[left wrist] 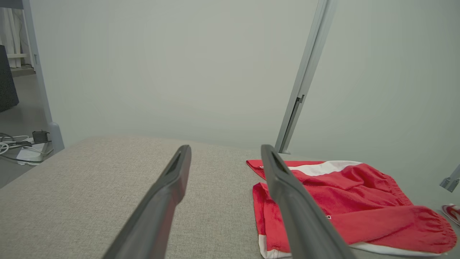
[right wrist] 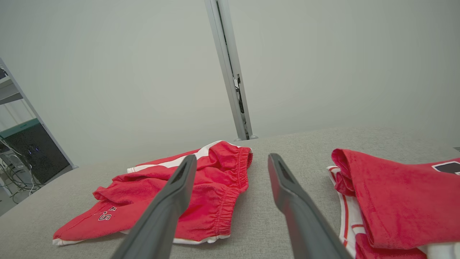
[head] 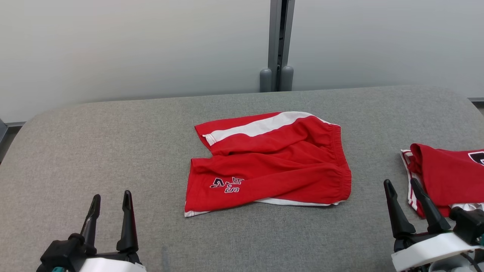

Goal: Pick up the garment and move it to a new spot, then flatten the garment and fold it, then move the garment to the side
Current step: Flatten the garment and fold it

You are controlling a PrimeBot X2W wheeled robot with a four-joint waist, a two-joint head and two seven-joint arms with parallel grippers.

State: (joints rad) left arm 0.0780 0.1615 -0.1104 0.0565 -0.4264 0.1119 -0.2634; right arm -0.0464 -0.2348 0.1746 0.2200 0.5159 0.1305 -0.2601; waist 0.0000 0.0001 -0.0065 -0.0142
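Note:
The garment [head: 270, 160] is a pair of red shorts with white side stripes and a small logo, lying loosely spread and wrinkled at the middle of the grey padded table [head: 113, 143]. It appears too in the left wrist view [left wrist: 352, 205] and the right wrist view [right wrist: 179, 194]. My left gripper [head: 111, 202] hovers open near the table's front left, well left of the shorts, nothing between its fingers [left wrist: 169, 194]. My right gripper [head: 401, 189] stands open at the front right, between the shorts and another red garment, empty as well.
A second red and white garment [head: 448, 173] lies folded at the table's right edge, close to my right gripper; it also shows in the right wrist view [right wrist: 395, 201]. A grey partition post [head: 278, 45] rises behind the table. Cables [left wrist: 18, 147] lie on the floor left.

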